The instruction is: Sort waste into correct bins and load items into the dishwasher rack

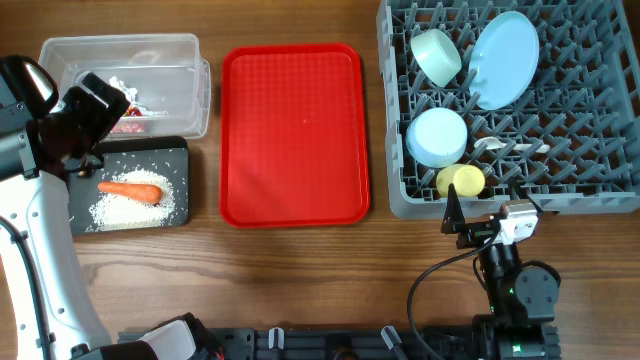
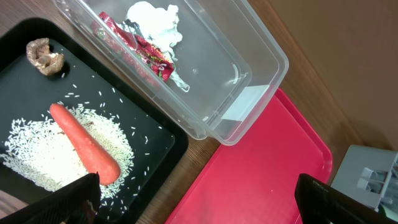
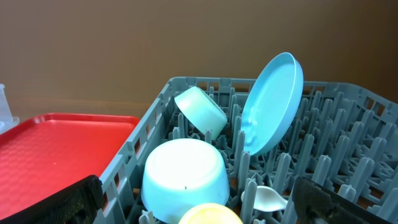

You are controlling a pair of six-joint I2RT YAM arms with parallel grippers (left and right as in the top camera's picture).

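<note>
Across the tabletop (image 1: pixel 300 270) sorting looks done: wrapper (image 2: pixel 140 50) in the clear tub (image 2: pixel 267 65), carrot (image 2: pixel 84 144) on the black tray (image 2: pixel 106 84), plate (image 1: pixel 503 58) in the rack (image 1: pixel 395 205). Left hand (image 2: pixel 199 205) and right hand (image 3: pixel 199 205) hang released; only withdrawal seems left.

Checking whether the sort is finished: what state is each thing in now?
Clear plastic rectangular tub: holds red-and-white wrapper, white tissue.
Black rectangular tray: holds orange carrot, rice, brownish lump.
Flat red tray: bare.
Round pale blue plate: on edge in grey pegged rack.
Far pale blue bowl: tipped sideways.
Near pale blue bowl: upside down.
Left gripper: open, empty.
Right gripper: open, empty.
</note>
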